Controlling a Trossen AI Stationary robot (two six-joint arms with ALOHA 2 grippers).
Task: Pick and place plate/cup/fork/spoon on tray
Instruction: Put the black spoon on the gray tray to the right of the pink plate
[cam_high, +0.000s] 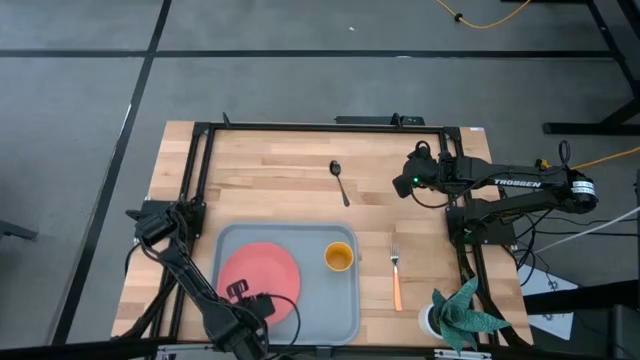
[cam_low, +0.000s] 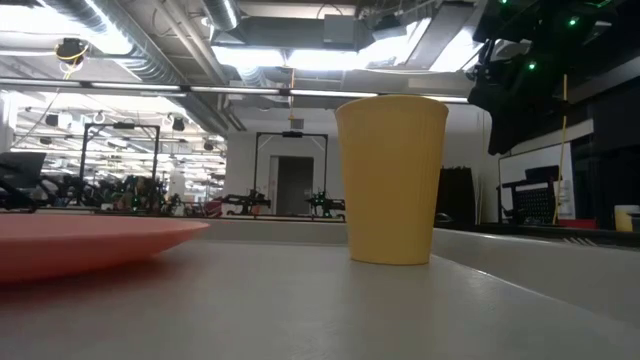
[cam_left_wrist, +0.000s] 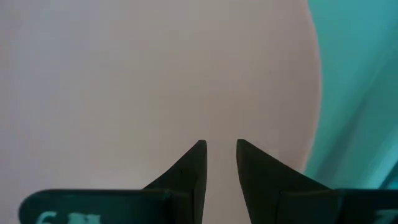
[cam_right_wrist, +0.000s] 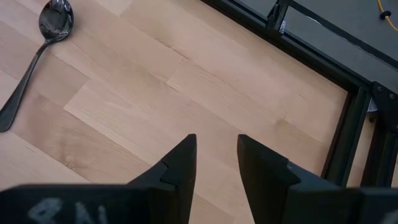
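Note:
The coral-pink plate (cam_high: 258, 280) lies flat on the left half of the grey tray (cam_high: 345, 312). The orange-yellow cup (cam_high: 339, 258) stands upright on the tray's right half and shows in the low view (cam_low: 392, 180) beside the plate (cam_low: 90, 240). My left gripper (cam_high: 245, 295) is over the plate's near part, pointing down at it (cam_left_wrist: 221, 149), fingers slightly apart and empty. The dark spoon (cam_high: 340, 182) and the orange-handled fork (cam_high: 396, 277) lie on the wood. My right gripper (cam_high: 400, 185) hangs right of the spoon (cam_right_wrist: 37, 56), open (cam_right_wrist: 216, 146) and empty.
A white pot with a green plant (cam_high: 455, 315) stands at the table's near right corner. A black frame (cam_high: 205, 180) runs around the table top. Bare wood lies between the tray's far rim and the spoon.

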